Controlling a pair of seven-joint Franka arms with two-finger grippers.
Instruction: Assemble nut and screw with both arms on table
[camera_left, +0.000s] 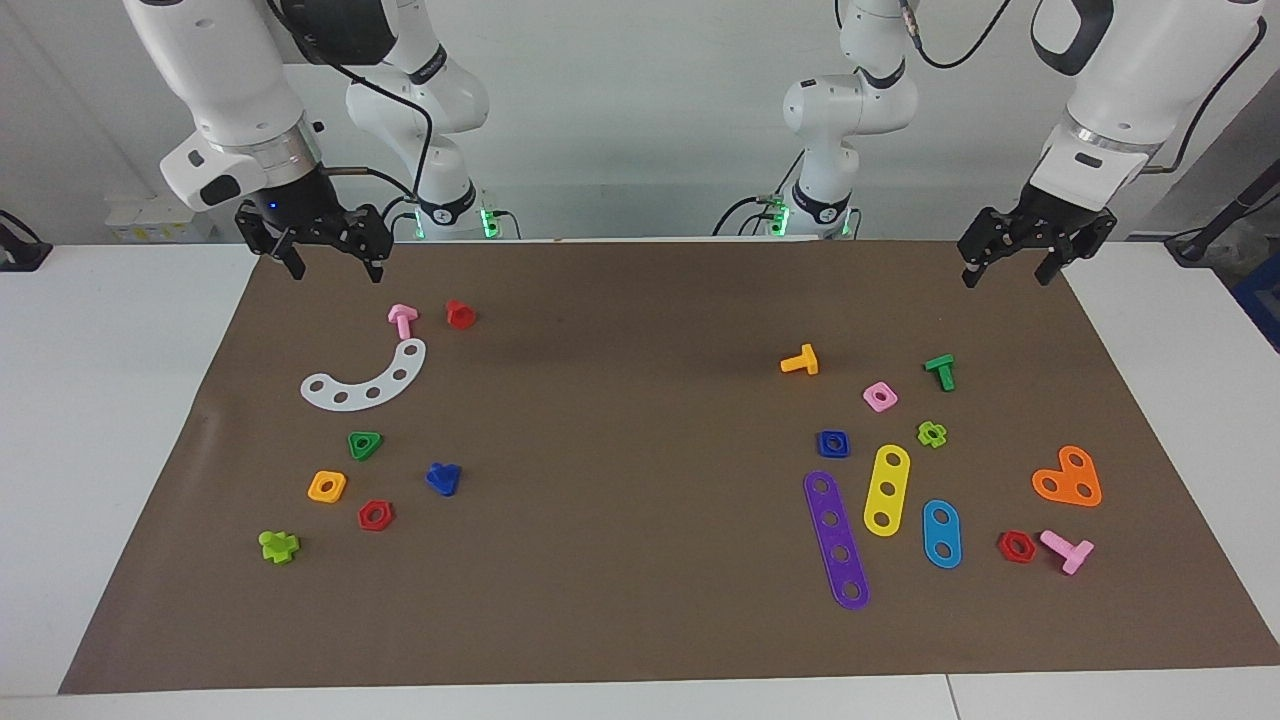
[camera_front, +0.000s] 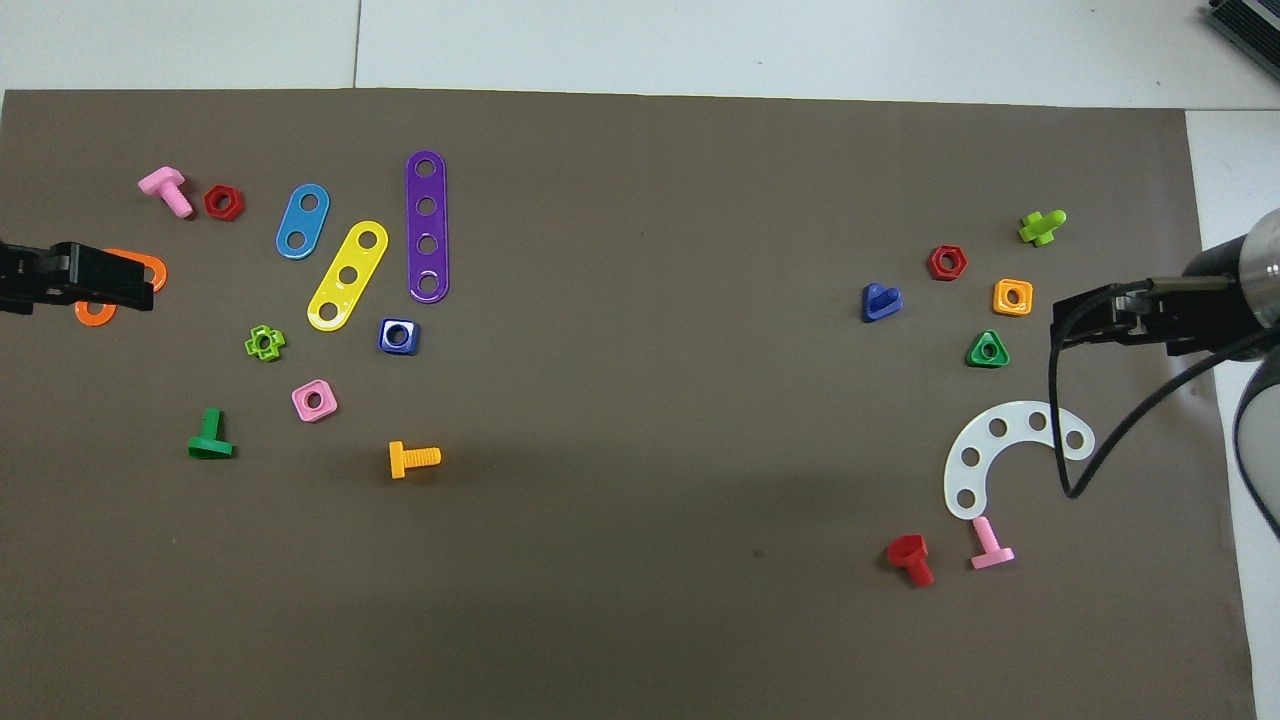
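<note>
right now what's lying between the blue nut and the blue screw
Nothing: between the blue square nut and the blue triangular-head screw the brown mat is bare, plain in both views.

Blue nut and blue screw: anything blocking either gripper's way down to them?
Nothing visible. The nut lies bare beside the purple strip; the screw lies apart from its neighbours. Left gripper and right gripper hang open, raised.

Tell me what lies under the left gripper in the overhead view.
The left gripper, open and raised, covers the middle of the orange heart-shaped plate there. The facing view shows that plate whole, lying on the mat.
</note>
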